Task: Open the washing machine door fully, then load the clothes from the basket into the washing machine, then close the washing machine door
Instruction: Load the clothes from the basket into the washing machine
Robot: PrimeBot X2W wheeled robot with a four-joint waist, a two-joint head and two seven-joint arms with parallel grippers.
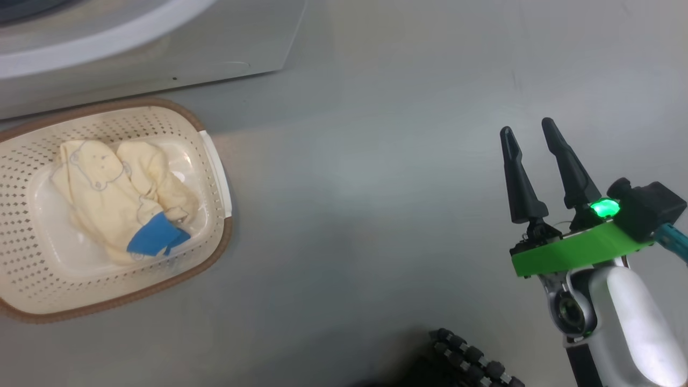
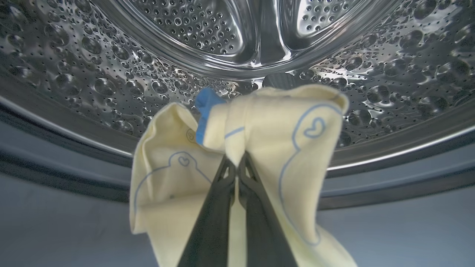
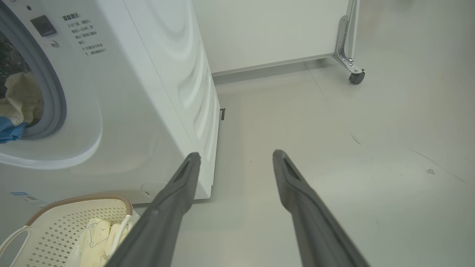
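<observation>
1. The washing machine (image 3: 148, 96) stands at the far left with its round opening uncovered. Its perforated steel drum (image 2: 185, 33) lies just beyond the left gripper.
2. The grey floor (image 1: 376, 188) spreads to the right of the machine.
3. The basket (image 1: 27, 161) sits on the floor at the near left, just in front of the machine.
4. The clothes (image 1: 102, 183) lie heaped in the basket's bottom: cream pieces with bear outlines, and a blue piece (image 1: 156, 239) at their near edge.
5. One more cream garment (image 2: 282, 126), blue-outlined with blue trim, hangs at the drum's mouth above its grey lip.
6. The left gripper (image 2: 236, 161) is clenched on that garment, its fingers pressed together through a fold.
7. The right gripper (image 1: 527, 128) hovers over bare floor at the right, well apart from the basket, fingers spread and holding nothing.
</observation>
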